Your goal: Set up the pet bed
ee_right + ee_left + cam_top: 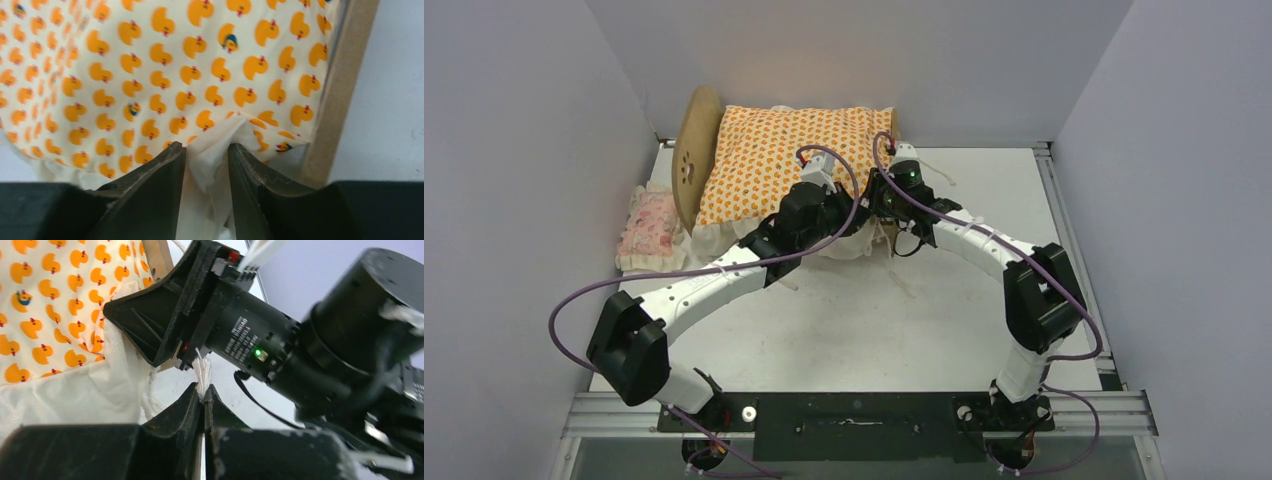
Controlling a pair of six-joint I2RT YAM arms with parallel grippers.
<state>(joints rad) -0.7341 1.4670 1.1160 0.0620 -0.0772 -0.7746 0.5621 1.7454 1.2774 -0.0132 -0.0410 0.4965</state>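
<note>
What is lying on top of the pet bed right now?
The orange duck-print cushion covers the pet bed; only its headboard and footboard show. The base under the cushion is hidden.

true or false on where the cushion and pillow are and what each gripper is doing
1. The cushion lies on the bed. True.
2. The pillow sits on top of the cushion. False: it lies on the table, beside the headboard.
3. The left gripper is wide open and empty. False: it is shut on a white string.
4. The right gripper has a fold of the cushion's white ruffle between its fingers. True.
</note>
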